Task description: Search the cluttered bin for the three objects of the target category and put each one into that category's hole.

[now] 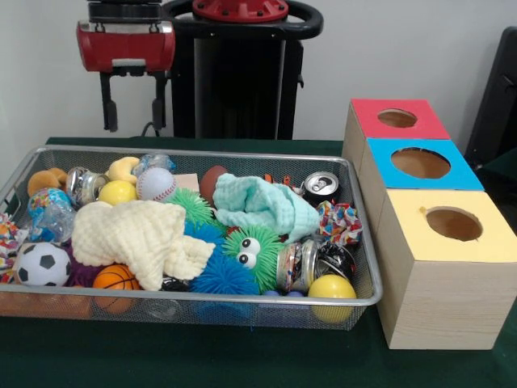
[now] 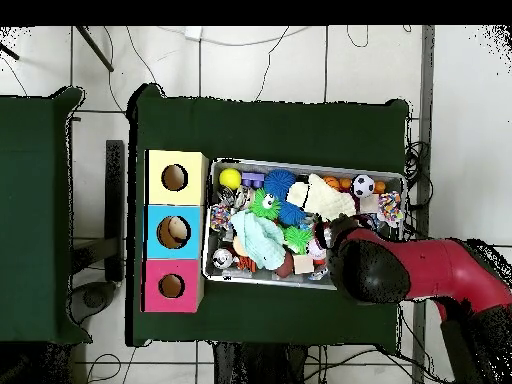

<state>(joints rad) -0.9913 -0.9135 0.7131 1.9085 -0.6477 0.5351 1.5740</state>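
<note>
You have a table (image 1: 242, 368) covered in dark green cloth, with a plain pale wall behind it in the front view. The overhead view shows a white tiled floor (image 2: 460, 110) around the table, with cables trailing across it, and a second green-covered table (image 2: 30, 210) well apart on the left.

Your cluttered bin (image 1: 194, 299), the wire mesh basket, sits on the cloth at the left of the front view, packed with balls, cloths, cans and fuzzy toys. Just beside it on the right stand three wooden boxes in a row, each with a round hole: the yellow box (image 1: 448, 267) nearest, the blue box (image 1: 416, 166) in the middle, the red box (image 1: 396, 120) farthest.

The gripper (image 1: 134, 107) hangs above the bin's far left corner, fingers spread apart and holding nothing.
</note>
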